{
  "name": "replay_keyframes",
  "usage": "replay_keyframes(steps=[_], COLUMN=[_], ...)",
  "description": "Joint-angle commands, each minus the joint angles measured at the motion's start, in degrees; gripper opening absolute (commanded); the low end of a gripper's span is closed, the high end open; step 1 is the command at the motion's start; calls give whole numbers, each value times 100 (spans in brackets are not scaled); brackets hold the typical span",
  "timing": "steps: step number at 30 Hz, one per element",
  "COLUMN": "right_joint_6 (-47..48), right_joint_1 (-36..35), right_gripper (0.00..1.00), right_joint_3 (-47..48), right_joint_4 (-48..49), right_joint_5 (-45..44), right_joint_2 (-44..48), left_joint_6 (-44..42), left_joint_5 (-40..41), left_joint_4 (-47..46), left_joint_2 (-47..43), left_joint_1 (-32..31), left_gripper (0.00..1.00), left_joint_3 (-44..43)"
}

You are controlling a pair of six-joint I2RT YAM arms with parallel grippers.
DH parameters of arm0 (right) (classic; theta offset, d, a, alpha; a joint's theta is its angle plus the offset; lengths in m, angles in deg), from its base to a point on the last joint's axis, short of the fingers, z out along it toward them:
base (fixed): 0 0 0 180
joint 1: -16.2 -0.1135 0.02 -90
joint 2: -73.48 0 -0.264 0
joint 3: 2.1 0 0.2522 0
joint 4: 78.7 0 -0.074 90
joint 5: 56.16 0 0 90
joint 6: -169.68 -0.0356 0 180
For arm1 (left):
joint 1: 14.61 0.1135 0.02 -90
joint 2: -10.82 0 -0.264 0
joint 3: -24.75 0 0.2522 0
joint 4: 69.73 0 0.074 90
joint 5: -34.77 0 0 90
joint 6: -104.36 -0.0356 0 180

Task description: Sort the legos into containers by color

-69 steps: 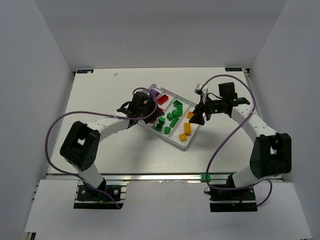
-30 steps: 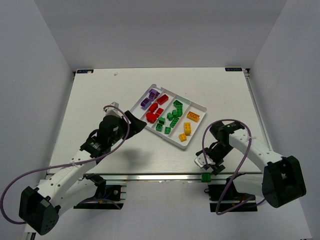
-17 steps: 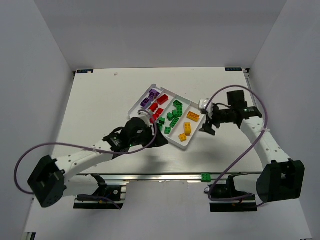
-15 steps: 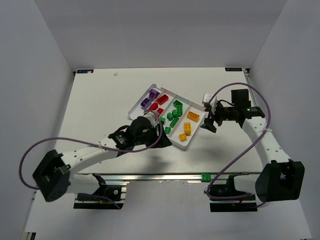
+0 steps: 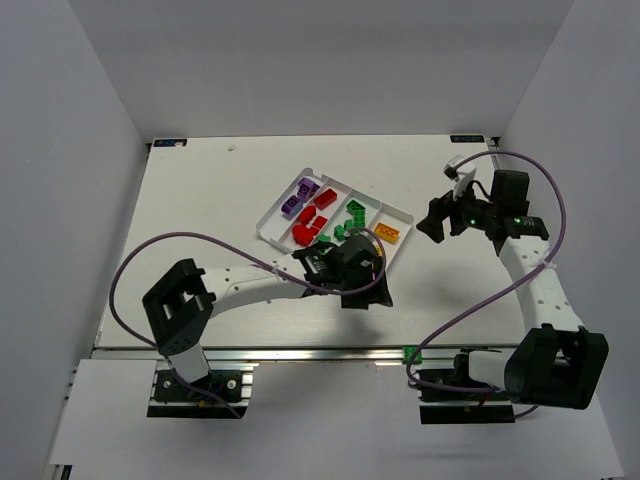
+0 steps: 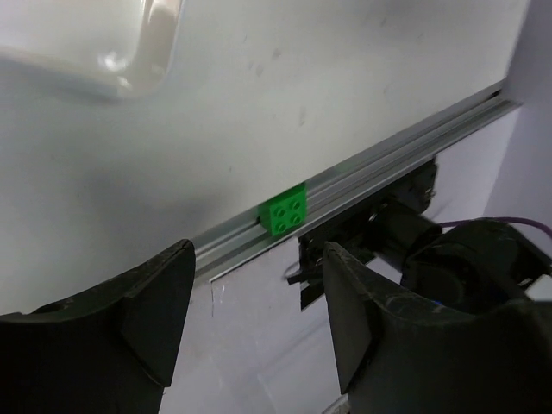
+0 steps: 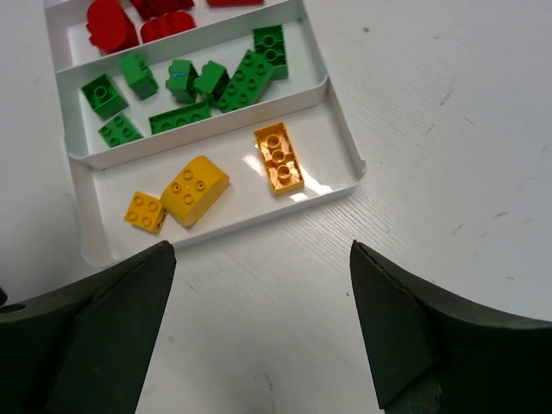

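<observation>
Wide white table, and on it the tray, and this job looks all but done: every brick in view except one lies in a compartment, sorted by color.

Left gripper hangs over the tray's near corner, jaws spread wide, nothing between them. Right gripper hovers just off the tray's yellow side, also spread wide and empty, not touching the rim.

Now the four compartments. On the tray's side nearest the right gripper are the yellow bricks: a rounded one, a small square one, and a long orange-toned one, three in all. Next in are the green bricks, about eight, the fullest lane. Then come the red bricks, several, partly cut off. On the tray's far-left side are the purple bricks, two or three; hard to count from above.

What's left? A lone green brick sits on the metal rail, well apart from the tray, past its near corner. I can't tell whether it belongs to the sort; if so, it's the last pick.
</observation>
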Motion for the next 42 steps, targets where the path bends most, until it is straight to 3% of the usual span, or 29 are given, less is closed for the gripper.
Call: replay_keyframes(steps=[1, 9, 20, 32, 42], right_joint_6=[-716, -1288, -1649, -1895, -1983], right_joint_1=[105, 114, 131, 219, 255], right_gripper=[86, 86, 86, 86, 88], right_joint_3=[54, -350, -614, -359, -535], right_joint_4=[452, 610, 409, 65, -58], right_joint_5=[-233, -865, -1956, -1526, -1298], right_joint_2=[214, 925, 1629, 2077, 2368], left_joint_6=[610, 1129, 2473, 2825, 2913], left_joint_5=[182, 603, 1474, 2037, 2433], left_joint_4=[757, 1197, 1821, 2911, 3773], left_joint_2=[164, 630, 2079, 3249, 3786], left_joint_1=[-354, -899, -1910, -2183, -2192], left_gripper=[71, 71, 71, 71, 70], left_joint_3=[-402, -1034, -2283, -3925, -4657])
